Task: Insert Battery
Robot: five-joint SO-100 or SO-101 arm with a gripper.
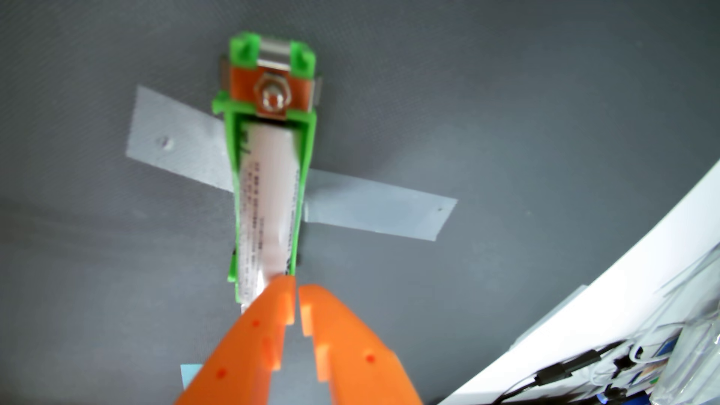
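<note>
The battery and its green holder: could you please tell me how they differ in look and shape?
The battery is white, round-bodied and printed with small text; the green holder is an open channel, bright and unprinted. The holder carries a metal contact with a nut at its far end; the battery lies inside it. Both run lengthwise, aligned.

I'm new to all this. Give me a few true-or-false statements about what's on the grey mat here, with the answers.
1. The white battery lies inside the green holder. True.
2. The holder is fixed to the grey mat with strips of tape. True.
3. The orange gripper is wide open. False: its two fingers are nearly together, with only a narrow gap between them.
4. The gripper is clamped around the middle of the battery. False: its tips sit at the battery's near end, and nothing is held between them.
5. A metal nut on a copper plate sits at the holder's far end. True.
</note>
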